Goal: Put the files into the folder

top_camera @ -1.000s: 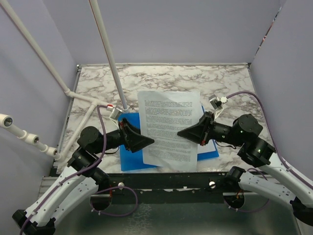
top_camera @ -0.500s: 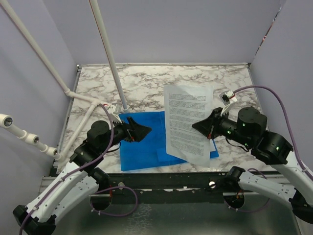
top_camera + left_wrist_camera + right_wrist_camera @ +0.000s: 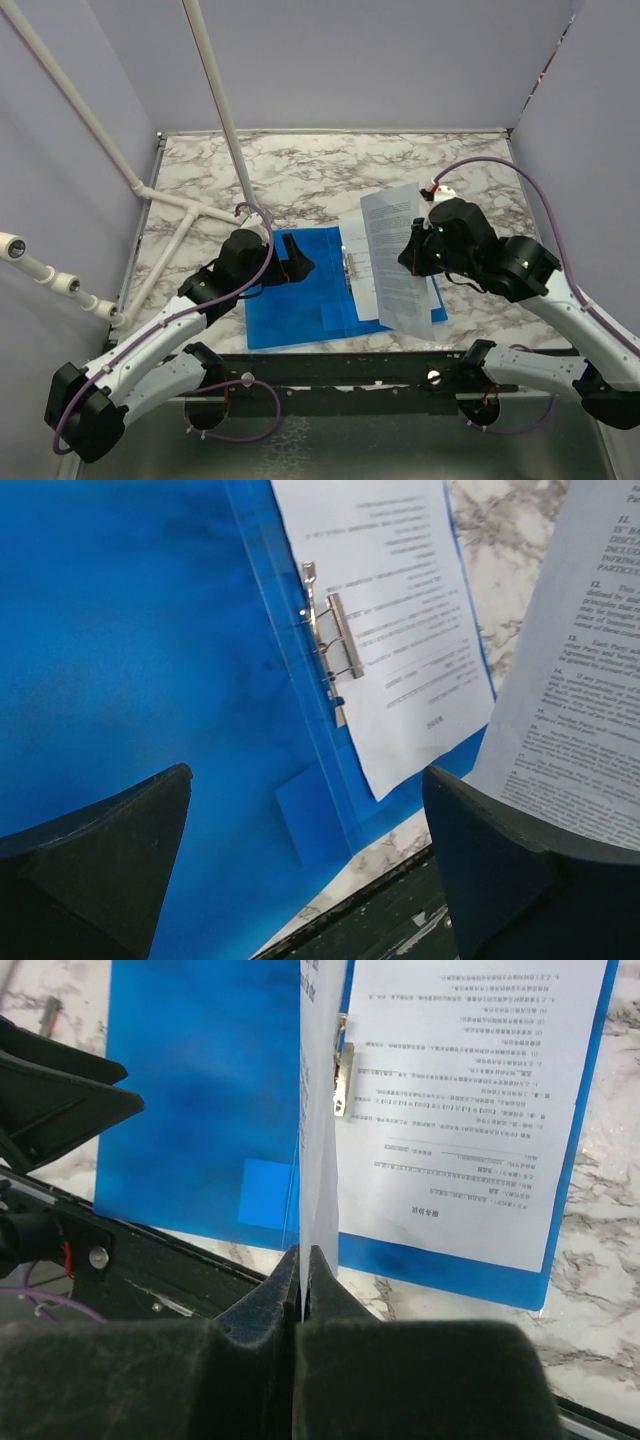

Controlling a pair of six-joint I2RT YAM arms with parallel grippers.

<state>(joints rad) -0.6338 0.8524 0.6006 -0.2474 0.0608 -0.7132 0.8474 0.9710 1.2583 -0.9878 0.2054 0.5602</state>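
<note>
Here, from my remote station, the bright blue glossy plastic folder [image 3: 290, 310] lies open and flat on the grey-veined white marble tabletop [image 3: 300, 165], near its front edge and between the two arms. One thin white paper sheet [image 3: 470, 1110] printed with small black text rests flat on the folder's right half, and a slim metal clip [image 3: 335, 640] sits along its inner edge by the spine. A second printed white sheet [image 3: 395, 275] is lifted above that same half and tilted up off the first. In my right wrist view it runs edge-on straight up the frame. The right gripper [image 3: 303, 1258] has its black fingers pressed together on this raised sheet's edge, pinching the paper between them. The left gripper [image 3: 310, 880] hovers over the folder's bare left half with its dark fingers [image 3: 100, 870] spread wide. Nothing is between them, and as far as I can see they touch neither cover nor paper. A small lighter blue rectangular pocket [image 3: 268, 1192] shows on the inside cover near the spine, toward the front edge. Behind the left arm, a white pipe frame [image 3: 223, 110] rises from the back left of the table.
</note>
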